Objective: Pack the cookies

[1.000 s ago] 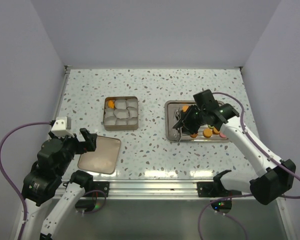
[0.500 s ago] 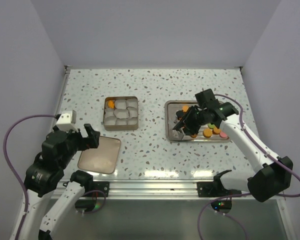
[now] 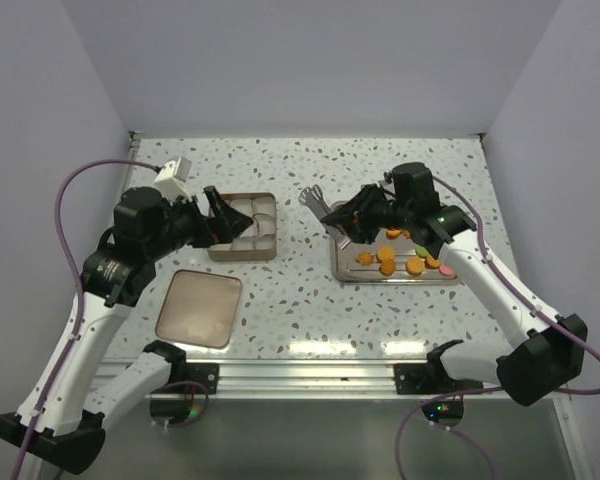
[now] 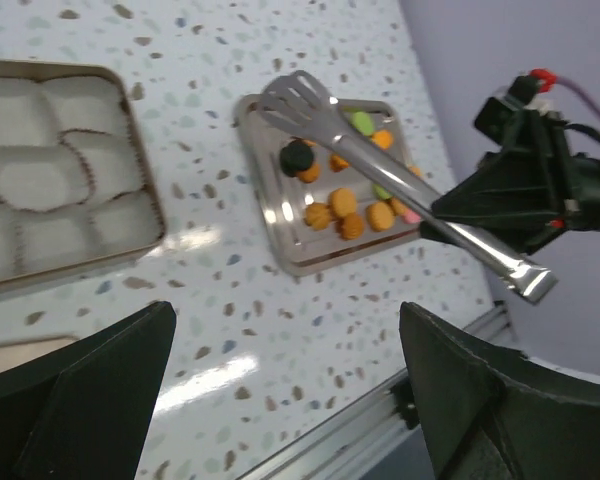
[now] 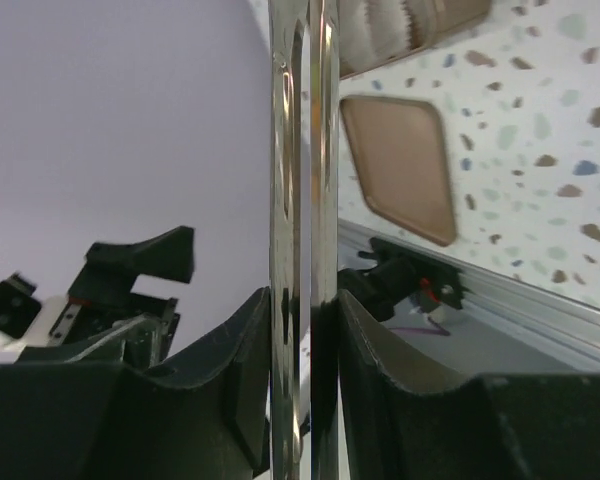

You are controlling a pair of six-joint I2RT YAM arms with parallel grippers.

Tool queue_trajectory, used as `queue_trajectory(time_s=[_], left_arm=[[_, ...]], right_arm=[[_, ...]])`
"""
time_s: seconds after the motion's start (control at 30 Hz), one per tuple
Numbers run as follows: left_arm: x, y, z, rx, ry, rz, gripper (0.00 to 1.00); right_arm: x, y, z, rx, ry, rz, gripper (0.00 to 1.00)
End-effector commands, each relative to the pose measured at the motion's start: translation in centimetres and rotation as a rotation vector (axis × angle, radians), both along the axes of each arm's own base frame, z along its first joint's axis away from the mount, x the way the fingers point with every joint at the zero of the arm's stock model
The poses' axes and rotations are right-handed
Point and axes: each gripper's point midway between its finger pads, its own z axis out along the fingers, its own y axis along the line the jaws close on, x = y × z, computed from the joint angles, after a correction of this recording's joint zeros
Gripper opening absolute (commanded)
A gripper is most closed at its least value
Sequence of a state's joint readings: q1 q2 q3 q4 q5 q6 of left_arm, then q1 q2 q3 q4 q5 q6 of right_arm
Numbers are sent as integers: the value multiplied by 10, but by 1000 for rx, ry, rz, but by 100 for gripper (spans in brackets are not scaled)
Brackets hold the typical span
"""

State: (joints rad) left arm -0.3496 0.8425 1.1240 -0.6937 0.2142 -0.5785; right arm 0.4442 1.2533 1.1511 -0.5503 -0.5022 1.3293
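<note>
Several cookies point(image 3: 388, 258), mostly orange, lie on a metal tray point(image 3: 342, 272) at the right; they also show in the left wrist view point(image 4: 342, 205). My right gripper point(image 3: 368, 212) is shut on metal tongs point(image 3: 325, 205) and holds them above the tray's left edge, tips pointing left. The right wrist view shows my fingers clamped on the tongs point(image 5: 300, 150). A dark brown cookie point(image 4: 297, 157) sits on the tray, well below the tong tips point(image 4: 295, 95). My left gripper point(image 3: 216, 214) is open and empty, raised over the left side of the tin box point(image 3: 265, 250).
The tin box holds white paper cups point(image 4: 60, 170). Its brown lid point(image 3: 200, 308) lies flat on the table in front of the box. The table's front rail point(image 3: 310, 375) runs along the near edge.
My left arm rose and swung forward from beside the lid to over the box. My right gripper lifted the tongs off the tray and swung their tips left.
</note>
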Motion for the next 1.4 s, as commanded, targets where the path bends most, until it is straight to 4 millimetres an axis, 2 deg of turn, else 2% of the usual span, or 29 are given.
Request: queue_trajectory(time_s=[0.0,0.03,0.1,0.13,0.2,0.23,0.27,0.3,0.47,0.73,0.87,1.0,1.27,1.37], left_arm=[[-4,-48,60,-351,-29,-150,100],[0,-51,76,-402,-83,-160,100],[4,-54,80,-485,-68,-142,100],[7,-56,93,-546,-91,-141,100],[14,-58,95,-593,-88,-128,100],[17,-60,105,-641,-106,-132,100],[20,-61,104,-654,-92,-125,100],[26,-64,111,-680,-121,-137,100],[48,-70,118,-745,-122,-117,100],[69,-90,138,-798,-162,-118,100],[80,-108,143,-806,-164,-122,100],[80,-122,154,-835,-194,-131,100],[101,-135,138,-828,-159,-108,100],[106,-134,140,-835,-173,-87,100]], right_arm=[[9,18,79,241,-174,17,33],[9,20,87,276,-171,10,33],[13,22,110,349,-229,1,34],[13,23,118,385,-217,-9,33],[12,25,135,436,-253,-7,34],[12,25,141,460,-247,-15,34],[12,25,145,473,-247,-17,34],[11,25,155,503,-276,-13,35],[9,29,176,588,-286,-3,36],[9,42,191,663,-244,32,36],[8,46,192,674,-226,59,36],[8,48,187,674,-192,69,36],[2,55,189,731,-173,130,36],[-2,59,188,739,-152,164,36]])
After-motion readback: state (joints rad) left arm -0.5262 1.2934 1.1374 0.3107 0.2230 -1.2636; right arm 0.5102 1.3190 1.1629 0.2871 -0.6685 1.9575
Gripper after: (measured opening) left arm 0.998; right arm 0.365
